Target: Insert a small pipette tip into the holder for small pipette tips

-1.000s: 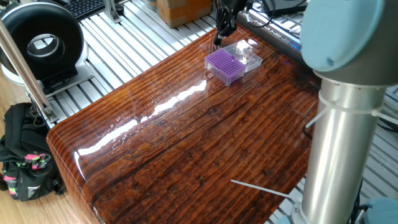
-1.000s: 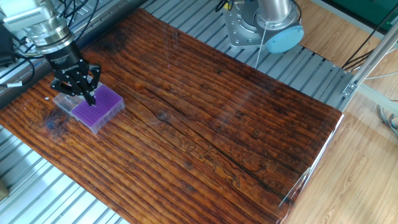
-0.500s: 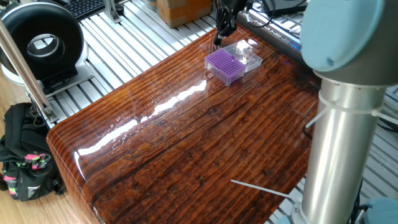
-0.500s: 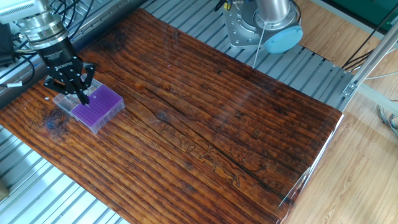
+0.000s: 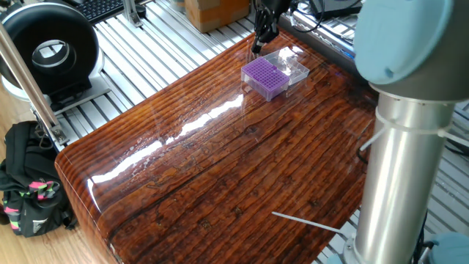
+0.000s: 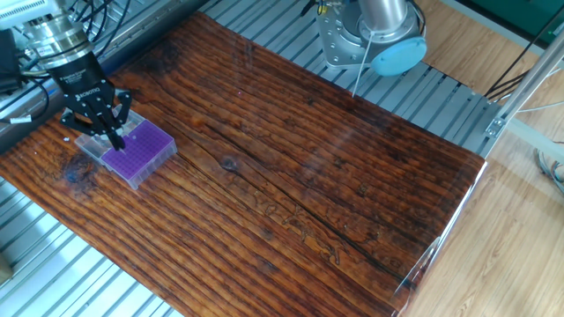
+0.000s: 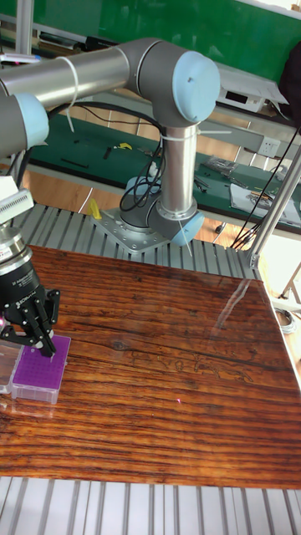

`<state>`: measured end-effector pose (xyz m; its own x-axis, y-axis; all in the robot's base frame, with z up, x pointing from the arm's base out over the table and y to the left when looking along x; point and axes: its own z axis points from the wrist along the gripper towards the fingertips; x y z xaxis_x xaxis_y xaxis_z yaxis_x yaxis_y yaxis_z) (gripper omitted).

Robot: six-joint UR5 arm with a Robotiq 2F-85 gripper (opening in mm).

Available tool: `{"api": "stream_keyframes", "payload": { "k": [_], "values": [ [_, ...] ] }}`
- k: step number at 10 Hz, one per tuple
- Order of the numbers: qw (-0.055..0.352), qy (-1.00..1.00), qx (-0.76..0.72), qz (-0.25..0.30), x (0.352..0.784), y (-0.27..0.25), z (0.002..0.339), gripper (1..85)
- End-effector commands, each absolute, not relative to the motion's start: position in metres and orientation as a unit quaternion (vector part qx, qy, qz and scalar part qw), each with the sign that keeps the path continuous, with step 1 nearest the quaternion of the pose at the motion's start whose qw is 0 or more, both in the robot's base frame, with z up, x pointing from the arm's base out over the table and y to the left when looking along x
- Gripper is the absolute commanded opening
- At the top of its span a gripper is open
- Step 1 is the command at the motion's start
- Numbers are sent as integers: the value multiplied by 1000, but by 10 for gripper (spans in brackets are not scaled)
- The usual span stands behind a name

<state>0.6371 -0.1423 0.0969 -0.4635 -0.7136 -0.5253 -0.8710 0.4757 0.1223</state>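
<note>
A: Where's the holder for small pipette tips [image 6: 137, 151]?

B: Near one end of the wooden table [image 6: 291, 176], clear lid [image 5: 289, 64] beside it. The gripper [image 6: 112, 136] hangs over its grid, fingers drawn narrow; whether they pinch a tip, I cannot tell.

A: So which step?

B: Insertion, I'd judge. Next calls for a straight, gentle descent into one hole

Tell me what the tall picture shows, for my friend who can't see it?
A robot arm's black tool hangs just over a small purple pipette tip holder at the left edge of a shiny wooden table. The arm's grey base stands behind the table.
</note>
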Motion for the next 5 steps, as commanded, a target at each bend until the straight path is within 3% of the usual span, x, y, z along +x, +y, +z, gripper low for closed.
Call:
{"api": "stream_keyframes", "payload": {
  "k": [1, 5],
  "values": [
    [218, 827, -478, 197, 636, -142, 88, 10],
    [227, 830, -470, 196, 645, -139, 87, 10]
  ]
}}
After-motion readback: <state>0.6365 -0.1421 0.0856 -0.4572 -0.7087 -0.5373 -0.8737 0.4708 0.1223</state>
